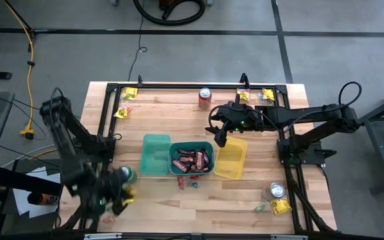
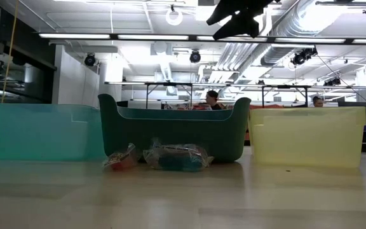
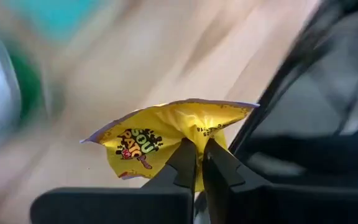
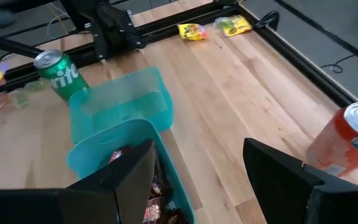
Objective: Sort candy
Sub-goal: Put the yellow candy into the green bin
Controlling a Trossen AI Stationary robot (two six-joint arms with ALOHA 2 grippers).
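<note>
High view. The wooden table (image 1: 179,207) carried a black frame (image 1: 192,85) along its back and side edges. Three bins sat in a row at centre: a light teal bin (image 1: 155,155), a dark teal bin (image 1: 192,159) holding brown-red bars (image 1: 191,160), and a yellow bin (image 1: 231,159). Three small sweets (image 1: 188,182) lay just in front of the middle bin. Yellow packets lay at the back left (image 1: 125,100), back right (image 1: 255,95) and front right (image 1: 280,207) corners. A red can (image 1: 205,98) stood near the back edge, a silver-topped can (image 1: 275,191) near the front right. The left gripper (image 1: 124,195) was at the front left corner beside a green can (image 1: 127,175); the right gripper (image 1: 220,137) hung over the yellow bin's back left corner. Bare board lay open between the bins and the front edge.

Low view. The three bins stood side by side, with wrapped sweets (image 2: 164,157) touching the middle bin's front wall. A dark gripper (image 2: 237,16) hung high above. Beyond lay a workshop with tables and two people.

Left wrist view. The fingers (image 3: 185,165) were pressed together, pinching a yellow packet (image 3: 166,134) by its crumpled middle, above the wood.

Right wrist view. The fingers (image 4: 135,171) stood spread wide, holding nothing, above the dark teal bin. The green can, the red can (image 4: 350,140) and two yellow packets (image 4: 213,28) showed on open board.
</note>
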